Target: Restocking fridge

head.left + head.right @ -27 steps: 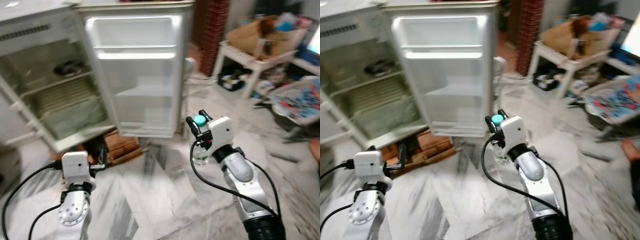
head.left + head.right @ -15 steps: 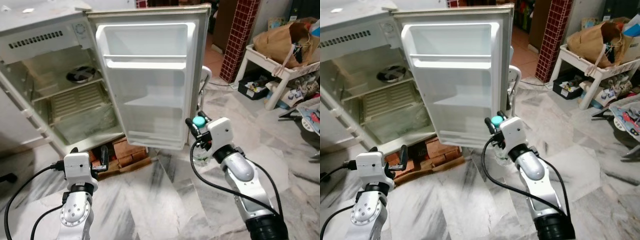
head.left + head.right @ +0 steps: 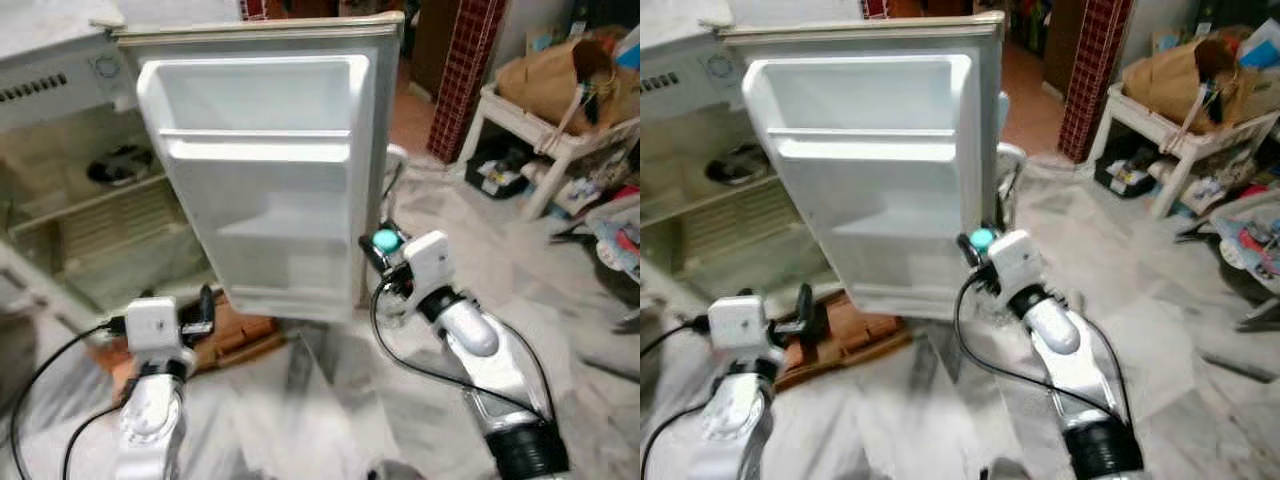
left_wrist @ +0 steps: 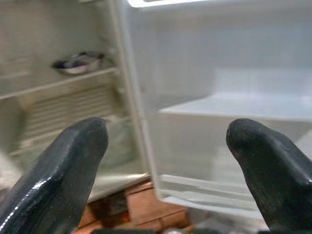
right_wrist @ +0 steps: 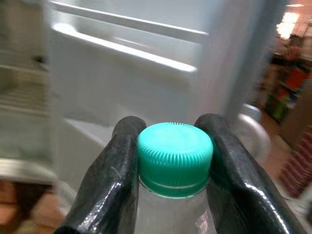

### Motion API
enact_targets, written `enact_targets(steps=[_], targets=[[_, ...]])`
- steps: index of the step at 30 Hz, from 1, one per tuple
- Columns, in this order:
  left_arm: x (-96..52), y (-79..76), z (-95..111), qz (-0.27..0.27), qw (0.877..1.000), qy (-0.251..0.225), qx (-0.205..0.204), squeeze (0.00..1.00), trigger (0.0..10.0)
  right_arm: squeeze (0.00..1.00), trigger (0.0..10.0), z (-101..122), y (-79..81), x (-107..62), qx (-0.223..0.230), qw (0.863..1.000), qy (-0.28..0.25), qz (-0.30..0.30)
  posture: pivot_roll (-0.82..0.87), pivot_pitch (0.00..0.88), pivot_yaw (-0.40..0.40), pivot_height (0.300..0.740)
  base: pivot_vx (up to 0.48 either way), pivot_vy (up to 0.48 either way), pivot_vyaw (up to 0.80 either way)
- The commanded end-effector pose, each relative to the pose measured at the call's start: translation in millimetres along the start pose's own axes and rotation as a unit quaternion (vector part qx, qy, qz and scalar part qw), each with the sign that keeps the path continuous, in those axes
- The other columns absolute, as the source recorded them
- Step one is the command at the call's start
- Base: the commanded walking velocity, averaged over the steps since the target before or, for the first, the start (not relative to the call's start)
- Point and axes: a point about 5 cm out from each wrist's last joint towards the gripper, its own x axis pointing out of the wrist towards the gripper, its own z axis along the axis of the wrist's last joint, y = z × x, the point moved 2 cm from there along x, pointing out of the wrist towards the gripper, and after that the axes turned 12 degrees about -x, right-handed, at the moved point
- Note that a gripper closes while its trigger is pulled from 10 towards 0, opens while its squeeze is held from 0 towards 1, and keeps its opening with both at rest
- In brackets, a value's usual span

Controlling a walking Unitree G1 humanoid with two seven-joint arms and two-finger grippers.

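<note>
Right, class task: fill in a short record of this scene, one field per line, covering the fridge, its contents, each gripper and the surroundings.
Fridge door: swung open, shelves bare
Fridge interior: a metal bowl on the upper shelf
Right gripper: shut on a clear bottle just under its teal cap, near the door's outer edge
Left gripper: open, facing the fridge
Under the fridge: bricks
Surroundings: marble floor, white table with a paper bag

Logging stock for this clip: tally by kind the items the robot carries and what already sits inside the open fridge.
Bottle with teal cap, held in the right gripper: 1
Metal bowl on the upper fridge shelf: 1
Items in the left gripper, open: 0
Total: 2
</note>
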Motion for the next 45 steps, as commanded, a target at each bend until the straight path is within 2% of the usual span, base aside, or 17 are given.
enact_targets(steps=[1, 6, 18, 31, 45], targets=[[0.0, 11.8, 4, 0.012, 1.0, -0.004, 0.014, 0.0, 10.0, 0.0, 10.0, 13, 5.8, 6.7, 0.005, 1.0, -0.028, 0.007, -0.03, 0.049, 0.038, 0.74, 0.274, 0.394, 0.0], [0.9, 11.2, 4, 0.011, 1.0, -0.003, 0.013, 0.0, 10.0, 0.0, 10.0, 14, 11.6, 6.1, 0.001, 0.999, -0.036, 0.027, -0.03, 0.05, 0.04, 0.74, 0.281, 0.38, 0.45], [2.5, 10.0, 2, 0.013, 1.0, 0.002, 0.015, 0.0, 10.0, 0.0, 10.0, 14, 11.7, 7.1, -0.001, 0.999, -0.037, 0.032, -0.03, 0.05, 0.037, 0.74, 0.0, 0.0, 0.78], [3.1, 5.8, 1, -0.005, 1.0, 0.006, 0.017, 0.0, 10.0, 0.0, 10.0, 12, 6.9, 8.6, -0.006, 1.0, -0.029, 0.012, -0.03, 0.052, 0.037, 0.74, 0.0, 0.0, 0.0], [3.7, 2.6, 2, -0.012, 1.0, 0.004, 0.017, 0.0, 10.0, 0.0, 10.0, 10, 0.8, 12.7, -0.021, 1.0, -0.016, -0.007, -0.03, 0.062, 0.041, 0.74, 0.309, 0.0, 0.0]])
